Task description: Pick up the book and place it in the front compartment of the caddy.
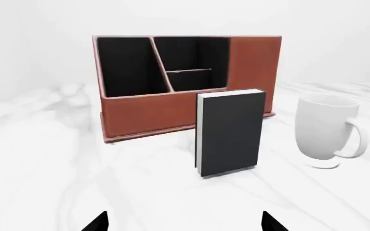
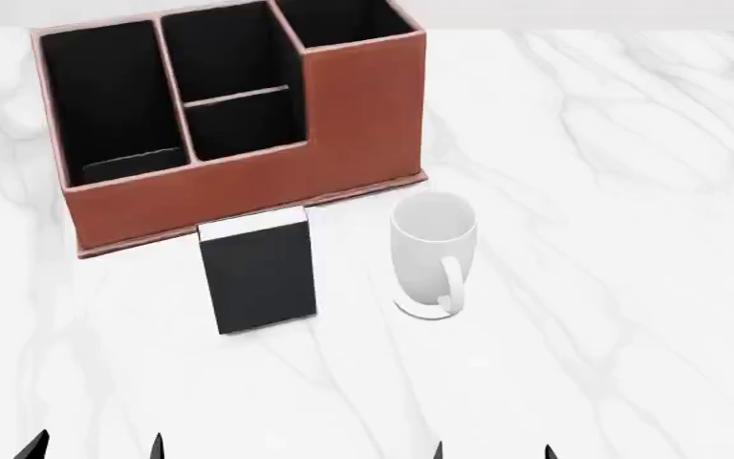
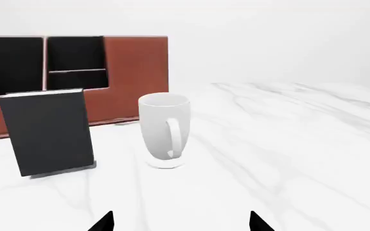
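Standing upright on white marble tabletop (image 2: 622, 239), thin black-covered book with white page edge (image 2: 260, 272): tips easily if nudged off-centre, could knock white ceramic mug (image 2: 434, 251) beside it. Just before reddish-brown leather-look caddy (image 2: 233, 196); front compartment (image 2: 242, 126) empty. Left gripper (image 1: 183, 222) and right gripper (image 3: 181, 221) both spread, well short of book, nothing held.

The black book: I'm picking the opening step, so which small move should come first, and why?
Probably advance the left gripper straight toward the thin black book. The book stands upright on the white marble table, in front of the reddish-brown leather-look caddy, beside the white mug. Both grippers hang back open, and the left wrist view is nearly centred on it.
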Tool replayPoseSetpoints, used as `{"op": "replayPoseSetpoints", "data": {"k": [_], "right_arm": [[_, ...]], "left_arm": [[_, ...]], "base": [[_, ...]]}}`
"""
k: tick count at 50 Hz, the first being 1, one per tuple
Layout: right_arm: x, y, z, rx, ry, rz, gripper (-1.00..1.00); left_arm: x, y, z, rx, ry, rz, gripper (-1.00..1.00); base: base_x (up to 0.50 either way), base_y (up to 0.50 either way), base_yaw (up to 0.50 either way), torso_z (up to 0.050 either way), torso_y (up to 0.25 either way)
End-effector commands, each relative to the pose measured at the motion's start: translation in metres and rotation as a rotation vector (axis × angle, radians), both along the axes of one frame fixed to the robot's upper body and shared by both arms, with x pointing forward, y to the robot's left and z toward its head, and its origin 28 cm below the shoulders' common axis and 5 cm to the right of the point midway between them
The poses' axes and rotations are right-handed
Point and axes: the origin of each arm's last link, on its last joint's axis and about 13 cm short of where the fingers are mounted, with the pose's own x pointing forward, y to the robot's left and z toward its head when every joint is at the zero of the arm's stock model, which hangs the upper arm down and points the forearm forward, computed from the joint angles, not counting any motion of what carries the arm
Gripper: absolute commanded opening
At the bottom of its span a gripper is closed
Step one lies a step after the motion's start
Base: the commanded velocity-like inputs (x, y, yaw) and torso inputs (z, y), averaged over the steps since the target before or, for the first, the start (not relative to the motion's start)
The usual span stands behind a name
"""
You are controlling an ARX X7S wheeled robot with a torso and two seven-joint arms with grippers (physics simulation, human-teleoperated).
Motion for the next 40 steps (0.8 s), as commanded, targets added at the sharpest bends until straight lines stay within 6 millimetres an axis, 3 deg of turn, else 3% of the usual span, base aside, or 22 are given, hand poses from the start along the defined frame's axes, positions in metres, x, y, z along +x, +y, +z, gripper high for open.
{"op": "replayPoseSetpoints", "data": {"k": [1, 25, 31, 40], "right_arm": [[0.001, 0.001, -0.001, -0.007, 0.007, 0.000, 1.00], [-0.002, 0.003, 0.005, -0.041, -0.056, 0.037, 1.00], [-0.001, -0.002, 0.020, -0.035, -0.121, -0.002, 1.00], [-0.001, -0.015, 0.056, -0.030, -0.177, -0.040, 1.00]], "left_arm": [[0.000, 0.000, 0.000, -0.001, 0.001, 0.001, 1.00], [0.001, 0.000, -0.002, -0.005, 0.012, 0.003, 1.00], [0.002, 0.000, 0.012, 0.007, -0.003, 0.002, 1.00], [-0.001, 0.004, 0.053, -0.046, -0.035, -0.036, 1.00]], "base": [[0.00, 0.00, 0.00, 0.000, 0.000], [0.00, 0.00, 0.00, 0.000, 0.000], [0.04, 0.00, 0.00, 0.000, 0.000], [0.49, 0.00, 0.00, 0.000, 0.000]]}}
